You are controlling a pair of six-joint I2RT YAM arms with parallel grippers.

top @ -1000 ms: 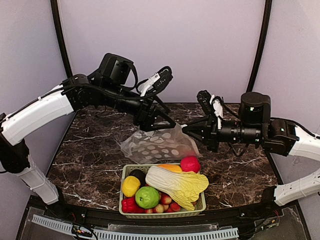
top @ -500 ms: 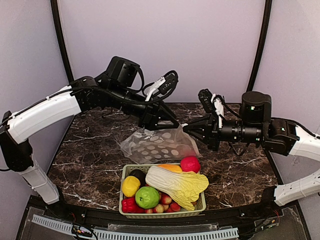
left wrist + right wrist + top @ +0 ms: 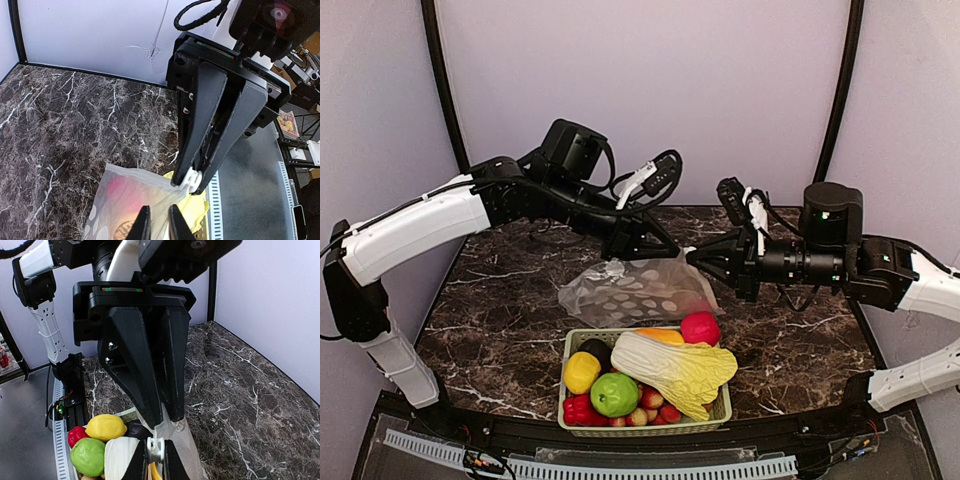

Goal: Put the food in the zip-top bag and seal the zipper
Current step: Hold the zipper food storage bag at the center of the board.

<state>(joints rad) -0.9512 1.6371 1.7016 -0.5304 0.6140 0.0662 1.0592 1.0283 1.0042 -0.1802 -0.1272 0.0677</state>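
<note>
Zip-top bag [image 3: 635,290]: dotted clear pouch, lower part slumped on the marble table [image 3: 490,300] just behind the basket [image 3: 563,392]. Its right top corner is lifted off the surface and hangs between the two grippers, which face each other tip to tip above it.

Right gripper [image 3: 692,258]: fingers pressed together, pinching the white end of the zipper [image 3: 155,446] at that raised corner. From the left wrist the same white tab sits clamped in its tips.

Left gripper [image 3: 665,250]: tips just beside the right gripper's, at the mouth edge. Fingers [image 3: 144,224] drawn nearly together, only a thin slit between them, with pale bag film in the slit. Reads as a pinch on the bag's edge.

Food is all in the basket, none in the bag: napa cabbage [image 3: 675,368] lies across the top, magenta-pink fruit [image 3: 700,327] at the far right corner, lemon [image 3: 582,372], green apple [image 3: 614,394] and red pepper [image 3: 578,410] at the near left
</note>
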